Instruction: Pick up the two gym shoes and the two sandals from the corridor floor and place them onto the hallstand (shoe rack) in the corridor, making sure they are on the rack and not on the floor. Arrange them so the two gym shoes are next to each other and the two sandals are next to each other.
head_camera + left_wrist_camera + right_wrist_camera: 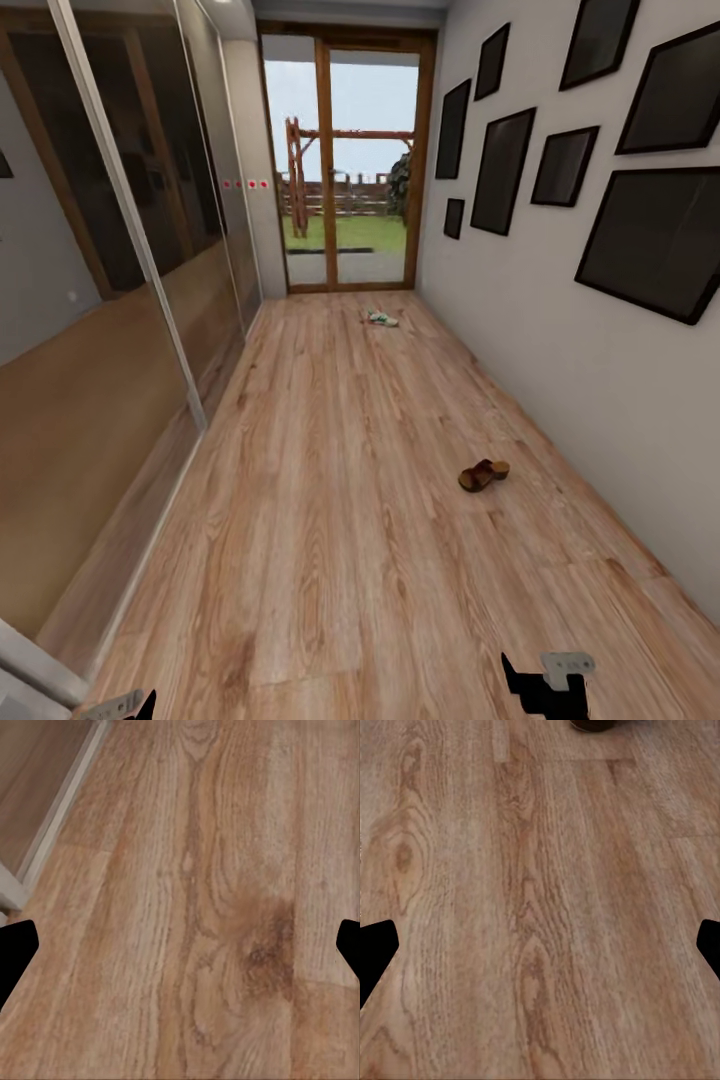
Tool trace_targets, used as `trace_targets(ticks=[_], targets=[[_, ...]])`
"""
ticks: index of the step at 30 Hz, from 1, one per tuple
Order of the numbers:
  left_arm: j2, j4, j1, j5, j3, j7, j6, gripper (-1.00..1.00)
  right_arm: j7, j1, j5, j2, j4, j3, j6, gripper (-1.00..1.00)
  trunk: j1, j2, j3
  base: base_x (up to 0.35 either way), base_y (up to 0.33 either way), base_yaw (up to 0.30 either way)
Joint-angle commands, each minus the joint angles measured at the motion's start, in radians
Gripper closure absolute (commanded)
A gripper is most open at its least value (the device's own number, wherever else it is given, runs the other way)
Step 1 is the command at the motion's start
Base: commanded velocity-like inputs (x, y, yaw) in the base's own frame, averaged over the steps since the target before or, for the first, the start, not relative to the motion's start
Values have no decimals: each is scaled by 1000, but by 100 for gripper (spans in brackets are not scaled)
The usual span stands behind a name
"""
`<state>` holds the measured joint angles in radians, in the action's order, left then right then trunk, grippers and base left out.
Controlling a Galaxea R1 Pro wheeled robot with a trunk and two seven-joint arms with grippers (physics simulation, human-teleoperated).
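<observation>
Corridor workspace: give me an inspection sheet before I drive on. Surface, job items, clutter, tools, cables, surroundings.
Surface: corridor floor, wood-grain planks.
Job's things: one sandal lying on the floor near the right wall; gym shoes farther off, on the floor before the glass door. Hallstand: nothing seen.
Clutter: nothing seen.
Tools: left tool open, empty, over bare planks; right tool open, empty, facing the floor.
Cables: nothing seen.
Surroundings: mirrored sliding panels on the left; dark picture frames on the right wall.

1 sandal lies on the corridor floor (330,520).
</observation>
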<state>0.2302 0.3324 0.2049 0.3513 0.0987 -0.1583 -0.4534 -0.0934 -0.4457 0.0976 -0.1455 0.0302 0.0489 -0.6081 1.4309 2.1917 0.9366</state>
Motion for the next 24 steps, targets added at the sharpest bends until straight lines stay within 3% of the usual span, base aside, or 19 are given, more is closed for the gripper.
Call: trace_targets(ticks=[1, 9, 24], targets=[[0, -1, 1, 11, 3, -10, -1, -100, -7, 0, 11, 1, -1, 4, -5, -100, 0, 0, 1, 341, 48, 0], [0, -1, 1, 11, 3, -9, -1, -100, -5, 2, 10, 6, -1, 5, -11, -100, 0, 0, 1, 338, 89, 0], [0, -1, 1, 11, 3, -9, -1, -100, 1, 2, 11, 7, -1, 3, -12, -100, 0, 0, 1, 313, 187, 0]])
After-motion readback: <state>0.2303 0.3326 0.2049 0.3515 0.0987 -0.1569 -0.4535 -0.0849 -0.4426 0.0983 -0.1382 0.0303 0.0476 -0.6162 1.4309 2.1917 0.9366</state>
